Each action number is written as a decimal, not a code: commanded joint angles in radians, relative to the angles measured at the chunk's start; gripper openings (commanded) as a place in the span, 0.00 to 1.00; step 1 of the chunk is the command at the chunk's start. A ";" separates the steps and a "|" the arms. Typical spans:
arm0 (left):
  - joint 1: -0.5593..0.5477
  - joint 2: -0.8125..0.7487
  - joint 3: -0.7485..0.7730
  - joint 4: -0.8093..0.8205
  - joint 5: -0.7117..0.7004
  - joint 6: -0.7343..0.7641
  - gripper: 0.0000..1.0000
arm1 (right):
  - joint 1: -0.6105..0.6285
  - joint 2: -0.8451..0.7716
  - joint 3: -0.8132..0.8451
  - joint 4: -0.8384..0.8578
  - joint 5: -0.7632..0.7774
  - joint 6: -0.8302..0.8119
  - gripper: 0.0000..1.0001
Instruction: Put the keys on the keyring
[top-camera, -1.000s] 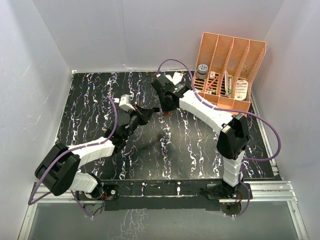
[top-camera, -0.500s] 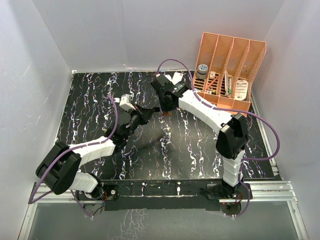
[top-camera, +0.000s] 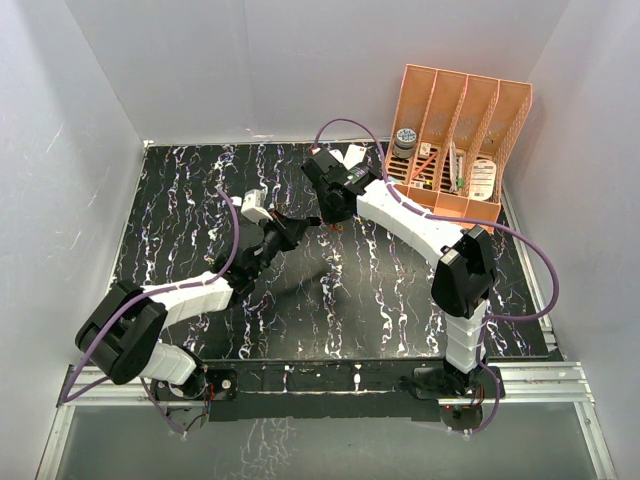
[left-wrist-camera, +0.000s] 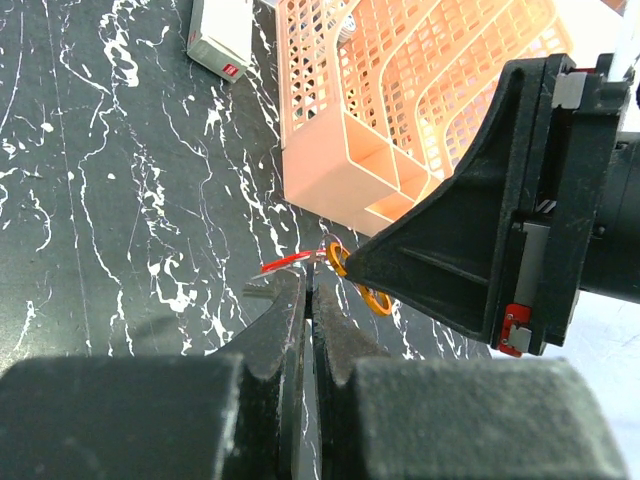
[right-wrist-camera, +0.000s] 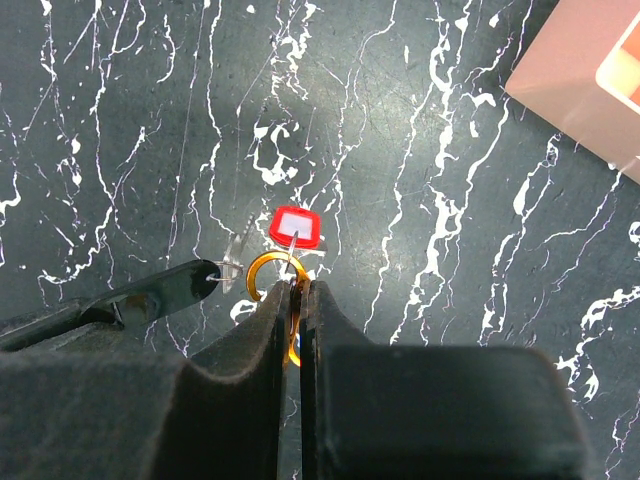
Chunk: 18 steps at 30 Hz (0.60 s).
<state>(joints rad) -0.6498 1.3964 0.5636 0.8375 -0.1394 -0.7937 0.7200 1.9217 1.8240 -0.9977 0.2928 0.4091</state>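
The right hand (right-wrist-camera: 290, 292) is pressed together on the keyring (right-wrist-camera: 256, 267), holding it on edge above the counter (right-wrist-camera: 450, 120), so that part of the orange loop stands out past its fingertips. The red-headed key (right-wrist-camera: 295, 227) hangs just beyond that loop, its thin blade running back to the ring. Whether it is truly threaded on I cannot tell.

The left hand (left-wrist-camera: 308, 287) is also pressed together, pinching what looks to be the black-headed key (right-wrist-camera: 195, 278). Seen from the right wrist, that key comes in from the left with its dark head in the grip and its pale blade leading. Its long axis lies nearly level and points straight at the near arc of the ring.

The coming move turns on that line — the blade tip against the wire of the ring. The tip is just beside the arc, perhaps touching it. It is too fine to tell whether it has entered the split.

The left hand carries the key, so my judgement is that it must do the feeding along the blade's own axis, while the right hand keeps the ring steady.
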 joint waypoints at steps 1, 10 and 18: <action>-0.001 -0.007 0.045 0.027 -0.005 -0.001 0.00 | 0.006 0.002 0.055 0.022 0.019 0.014 0.00; -0.005 -0.010 0.050 0.026 -0.005 -0.001 0.00 | 0.007 0.006 0.060 0.022 0.020 0.012 0.00; -0.007 -0.012 0.050 0.027 -0.002 -0.001 0.00 | 0.006 0.009 0.063 0.022 0.021 0.010 0.00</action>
<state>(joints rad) -0.6514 1.3994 0.5797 0.8375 -0.1394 -0.7963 0.7200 1.9327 1.8320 -0.9977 0.2928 0.4137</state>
